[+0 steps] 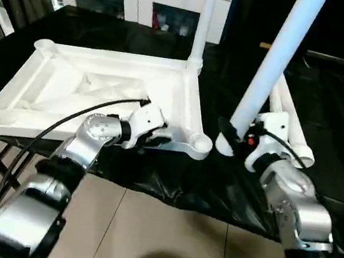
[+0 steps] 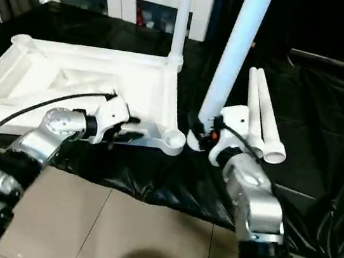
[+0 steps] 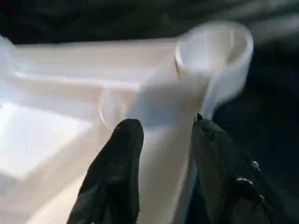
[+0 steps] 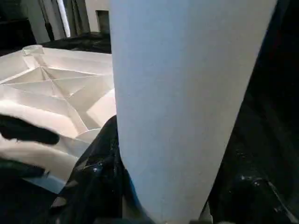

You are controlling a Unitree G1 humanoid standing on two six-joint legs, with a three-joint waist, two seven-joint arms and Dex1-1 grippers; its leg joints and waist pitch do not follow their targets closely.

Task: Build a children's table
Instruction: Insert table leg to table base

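The right claw, low and right of centre in the head view, is clenched on a white leg near its thick end, holding it tilted upward beside the empty near corner socket. The left claw straddles the near rail of the upturned children's table top, fingers parted around the rim; whether it grips I cannot tell. One leg already stands in the far corner socket at upper centre. Two more legs lie on the black-draped tabletop at right. By this count, one leg is fitted and three remain.
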